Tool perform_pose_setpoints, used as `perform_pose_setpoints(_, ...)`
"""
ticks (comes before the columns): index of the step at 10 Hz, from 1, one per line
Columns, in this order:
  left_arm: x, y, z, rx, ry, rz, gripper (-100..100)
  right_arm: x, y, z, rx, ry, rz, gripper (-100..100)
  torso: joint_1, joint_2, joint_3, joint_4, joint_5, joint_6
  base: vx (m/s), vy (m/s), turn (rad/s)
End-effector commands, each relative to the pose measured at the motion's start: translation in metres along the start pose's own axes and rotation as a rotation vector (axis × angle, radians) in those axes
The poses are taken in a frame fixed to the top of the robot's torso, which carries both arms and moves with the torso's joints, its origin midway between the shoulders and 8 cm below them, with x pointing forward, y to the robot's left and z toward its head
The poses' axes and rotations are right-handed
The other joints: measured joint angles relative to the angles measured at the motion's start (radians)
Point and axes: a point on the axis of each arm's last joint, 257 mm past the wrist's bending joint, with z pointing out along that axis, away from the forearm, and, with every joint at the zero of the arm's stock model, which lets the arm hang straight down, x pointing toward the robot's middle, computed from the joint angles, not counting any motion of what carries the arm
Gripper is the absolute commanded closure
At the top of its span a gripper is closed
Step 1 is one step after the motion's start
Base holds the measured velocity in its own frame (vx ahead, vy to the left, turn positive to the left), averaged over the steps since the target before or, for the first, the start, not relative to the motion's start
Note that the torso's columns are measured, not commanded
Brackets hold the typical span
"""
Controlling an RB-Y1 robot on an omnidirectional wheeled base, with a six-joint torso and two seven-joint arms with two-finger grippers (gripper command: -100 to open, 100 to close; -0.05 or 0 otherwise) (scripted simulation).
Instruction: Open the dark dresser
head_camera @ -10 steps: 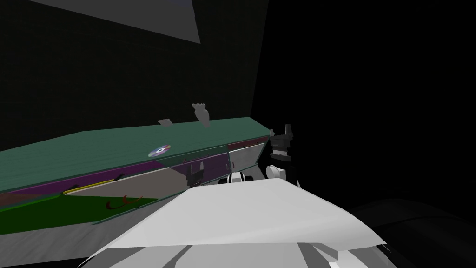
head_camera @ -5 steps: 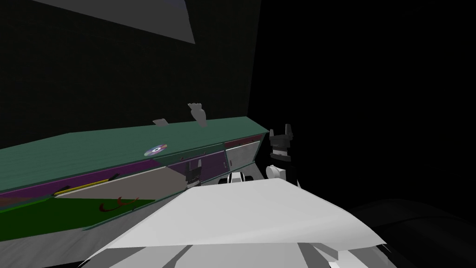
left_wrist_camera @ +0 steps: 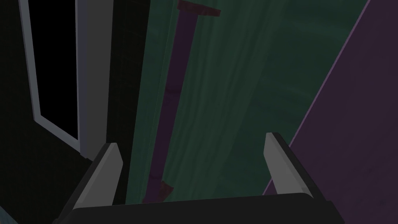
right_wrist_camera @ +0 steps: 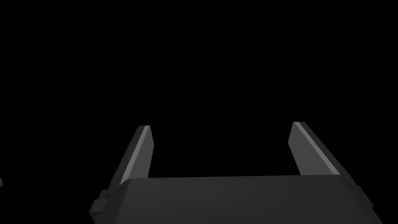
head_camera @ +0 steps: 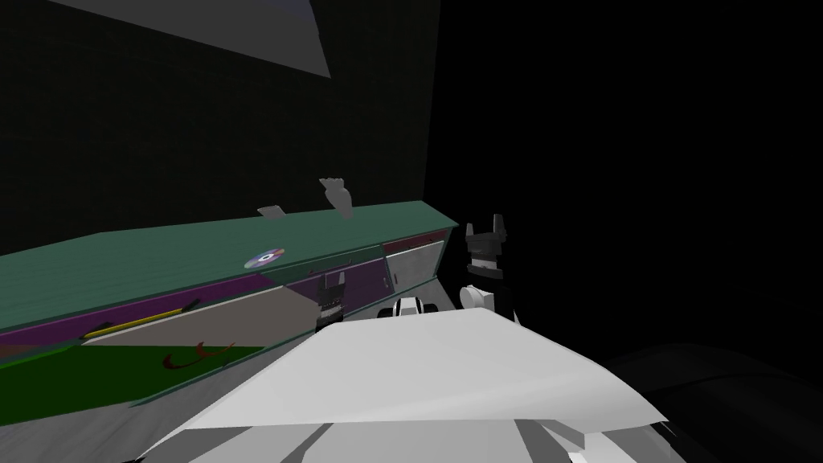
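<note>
Furniture: dark dresser (head_camera: 145, 261), green-topped with a purple front, runs from 9 o'clock to the head view's centre.
On top: a shiny disc (head_camera: 265, 258) lies at 10 o'clock from the left gripper (head_camera: 333, 279).
Left arm: poised at the purple front, fingers (left_wrist_camera: 110, 167) spread wide, clasping nothing.
Right arm: right gripper (head_camera: 485, 227) at 3 o'clock off the dresser's end, fingers (right_wrist_camera: 142, 151) wide apart against a black area.

Dim, flat light left the long dresser with a dull green top (head_camera: 161, 257) muted against near-black walls (head_camera: 201, 137). A pure black area (head_camera: 643, 161) lay beyond its end, and the wide lens slanted everything.
</note>
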Motion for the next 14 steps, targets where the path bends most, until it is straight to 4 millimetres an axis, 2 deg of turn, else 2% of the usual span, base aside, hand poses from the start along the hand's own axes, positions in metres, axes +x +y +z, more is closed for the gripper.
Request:
perform_pose_setpoints(1, -0.011, 0.007, 0.005, -0.012, -0.009, 0.008, -100, 0.000, 0.000, 0.000, 0.000, 0.000, 0.000, 0, -0.001, 0.001, 0.001, 0.000, 0.000, -0.001, -0.037, -0.023, 0.011)
perform_pose_setpoints(2, -0.026, 0.003, 0.021, 0.007, -0.016, 0.018, -100, 0.000, 0.000, 0.000, 0.000, 0.000, 0.000, 0, 0.001, -0.001, 0.000, 0.000, 0.000, -0.001, -0.077, -0.027, -0.113)
perform_pose_setpoints(3, -0.025, 0.005, 0.026, 0.009, -0.014, 0.015, -100, 0.000, 0.000, 0.000, 0.000, 0.000, 0.000, 0, 0.000, 0.000, 0.000, 0.000, 0.000, 0.000, -0.079, -0.035, -0.072)
perform_pose_setpoints(4, -0.028, 0.010, 0.021, -0.009, -0.022, 0.021, -100, 0.000, 0.000, 0.000, 0.000, 0.000, 0.000, 0, 0.000, 0.000, 0.000, 0.000, 0.000, -0.001, -0.037, -0.031, 0.002)
perform_pose_setpoints(5, -0.043, 0.004, 0.038, 0.016, -0.031, 0.028, -100, 0.000, 0.000, 0.000, 0.000, 0.000, 0.000, 0, 0.000, -0.002, -0.001, -0.001, 0.000, -0.001, -0.069, -0.072, -0.133)
perform_pose_setpoints(7, -0.046, 0.012, 0.037, -0.003, -0.040, 0.031, -100, 0.000, 0.000, 0.000, 0.000, 0.000, 0.000, 0, -0.001, -0.001, 0.000, 0.000, 0.000, -0.001, -0.049, -0.041, -0.024)
perform_pose_setpoints(8, -0.061, 0.004, 0.055, 0.025, -0.052, 0.036, -100, 0.000, 0.000, 0.000, 0.000, 0.000, 0.000, 0, 0.002, -0.002, -0.001, -0.001, 0.000, -0.001, -0.067, -0.037, -0.100)
perform_pose_setpoints(9, -0.059, 0.006, 0.061, 0.029, -0.050, 0.032, -100, 0.000, 0.000, 0.000, 0.000, 0.000, 0.000, 0, 0.001, 0.000, 0.000, 0.000, 0.000, 0.000, -0.079, -0.040, -0.084)
perform_pose_setpoints(10, -0.064, 0.012, 0.054, 0.006, -0.062, 0.039, -100, 0.000, 0.000, 0.000, 0.000, 0.000, 0.000, 0, 0.000, 0.000, 0.000, 0.000, 0.000, -0.001, -0.042, -0.025, -0.002)
perform_pose_setpoints(11, -0.077, 0.003, 0.073, 0.035, -0.077, 0.040, -100, 0.000, 0.000, 0.000, 0.000, 0.000, 0.000, 0, 0.001, -0.001, 0.000, 0.000, 0.000, -0.001, -0.072, -0.053, -0.113)
perform_pose_setpoints(12, -0.078, 0.007, 0.074, 0.027, -0.082, 0.040, -100, 0.000, 0.000, 0.000, 0.000, 0.000, 0.000, 0, -0.001, 0.000, 0.000, 0.000, 0.000, 0.000, -0.076, -0.052, -0.070)
perform_pose_setpoints(13, -0.094, -0.002, 0.088, 0.051, -0.102, 0.042, -100, 0.000, 0.000, 0.000, 0.000, 0.000, 0.000, 0, -0.001, 0.000, 0.000, 0.000, 0.000, -0.001, -0.097, -0.078, -0.109)
perform_pose_setpoints(14, -0.094, 0.004, 0.091, 0.041, -0.110, 0.040, -100, 0.000, 0.000, 0.000, 0.000, 0.000, 0.000, 0, -0.002, 0.001, 0.000, 0.000, -0.001, 0.000, -0.082, -0.063, -0.062)
